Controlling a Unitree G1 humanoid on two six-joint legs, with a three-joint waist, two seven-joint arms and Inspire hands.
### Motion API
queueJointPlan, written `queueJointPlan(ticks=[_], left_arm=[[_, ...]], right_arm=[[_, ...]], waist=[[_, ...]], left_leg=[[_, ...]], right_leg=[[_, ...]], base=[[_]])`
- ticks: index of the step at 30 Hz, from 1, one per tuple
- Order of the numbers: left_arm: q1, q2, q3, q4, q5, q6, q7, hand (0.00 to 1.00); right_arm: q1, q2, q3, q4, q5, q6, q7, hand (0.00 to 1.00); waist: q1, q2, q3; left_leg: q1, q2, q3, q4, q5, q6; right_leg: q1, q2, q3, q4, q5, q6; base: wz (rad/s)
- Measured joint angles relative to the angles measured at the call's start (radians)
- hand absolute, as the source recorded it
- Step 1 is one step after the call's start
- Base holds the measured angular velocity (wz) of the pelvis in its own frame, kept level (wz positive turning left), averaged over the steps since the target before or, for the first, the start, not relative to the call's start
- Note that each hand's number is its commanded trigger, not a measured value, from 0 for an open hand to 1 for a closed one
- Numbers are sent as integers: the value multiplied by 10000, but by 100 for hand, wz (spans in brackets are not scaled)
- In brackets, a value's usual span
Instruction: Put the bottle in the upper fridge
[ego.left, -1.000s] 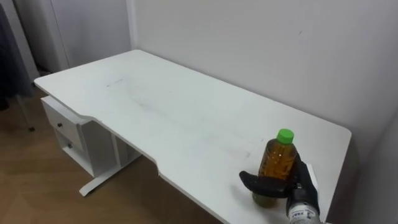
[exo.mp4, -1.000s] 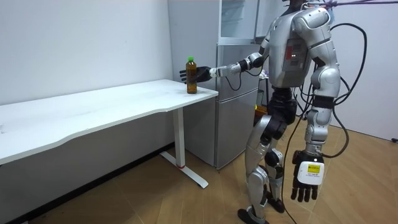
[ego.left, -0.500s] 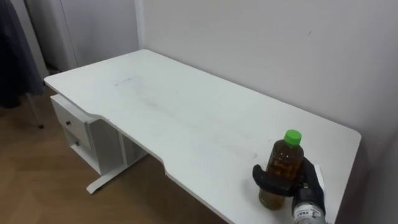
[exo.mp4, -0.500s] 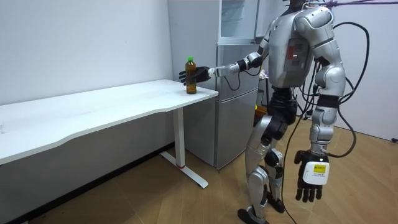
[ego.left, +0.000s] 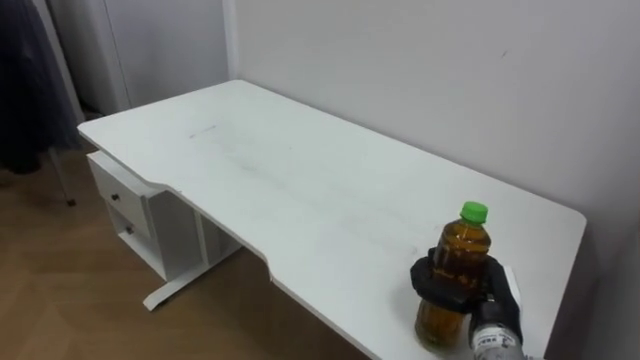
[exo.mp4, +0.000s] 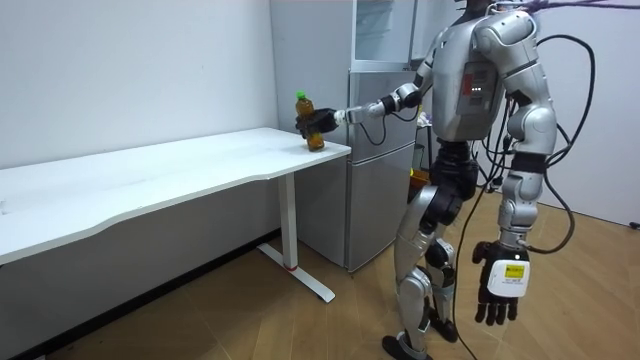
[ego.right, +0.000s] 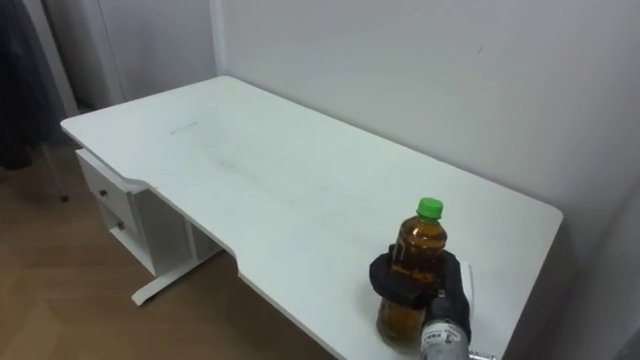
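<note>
An amber bottle (ego.left: 462, 243) with a green cap stands near the right end of the white table (ego.left: 300, 190). My right hand (ego.left: 450, 283) comes in from the lower right, its fingers and thumb curled round the bottle's middle. In the room view the bottle (exo.mp4: 316, 140) leans with its cap toward the room view's left, gripped by the right hand (exo.mp4: 322, 119) at the table's end. I stand beside the fridge (exo.mp4: 375, 150), right arm stretched out over the table. My left hand (exo.mp4: 500, 290) hangs at my side with relaxed fingers.
A drawer unit (ego.left: 130, 205) sits under the table's far left end. A wall runs along the back of the table. The fridge's upper part (exo.mp4: 380, 30) rises behind my outstretched arm. Wooden floor lies below the table's front edge.
My right hand's fingers have curled from spread beside the bottle to wrapped round it. In the room view the bottle has tipped from upright to a lean. The eye view has shifted slightly.
</note>
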Motion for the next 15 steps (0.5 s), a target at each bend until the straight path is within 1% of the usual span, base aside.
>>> queueJointPlan(ticks=[2,4,7,9,10,11,12,13,14,15], left_arm=[[0,-10,2,-55,4,-3,0,0],[-4,-8,31,-59,13,-40,-5,0],[-16,-9,311,94,26,-51,-8,0],[-14,-13,509,81,21,-48,-38,0],[-16,-11,519,81,16,-48,-47,0],[-32,-12,567,85,17,-48,-67,0],[-71,-23,596,82,44,-49,-73,0],[-100,-35,616,69,113,-49,-74,0],[-198,-58,669,62,119,-45,-72,0],[-360,-70,787,67,112,-46,-71,0]], right_arm=[[0,-2,0,-103,3,138,275,100],[71,-3,-4,-440,1,302,413,100],[228,-41,-8,-1380,-3,446,763,100],[232,-287,-26,-2271,-12,575,1048,100],[232,-336,-34,-2471,-4,575,1112,100],[231,-442,-37,-2816,-9,583,1198,100],[231,-561,-39,-3172,-15,604,1262,100],[229,-623,-52,-3365,-16,630,1302,100],[230,-725,-86,-3743,-31,674,1358,100],[223,-909,-169,-4213,-37,802,1407,100]], waist=[[-53,-8,-5],[-179,-22,-15],[-301,-62,-48],[-442,-62,-62],[-489,-55,-59],[-665,-54,-79],[-765,-65,-88],[-774,-77,-96],[-823,-86,-104],[-1006,-99,-114]], left_leg=[[17,24,50,-6,0,0],[29,21,72,-17,0,1],[141,47,254,-120,15,23],[309,144,485,-150,26,36],[383,143,522,-175,26,37],[499,131,568,-221,27,39],[631,142,648,-308,33,49],[680,159,748,-321,33,50],[747,162,833,-356,32,50],[766,170,826,-386,33,50]], right_leg=[[-9,-11,66,0,0,0],[-26,-14,126,-1,0,0],[-66,-6,306,7,2,-3],[-41,-12,557,23,7,-1],[14,-15,584,13,11,4],[104,-17,648,15,14,11],[182,-23,717,17,15,13],[193,-21,799,18,15,13],[216,-20,853,17,17,16],[225,-20,846,22,18,15]], base=[[-6],[-9],[-19],[-24],[-19],[-10],[-13],[-25],[-17],[-11]])
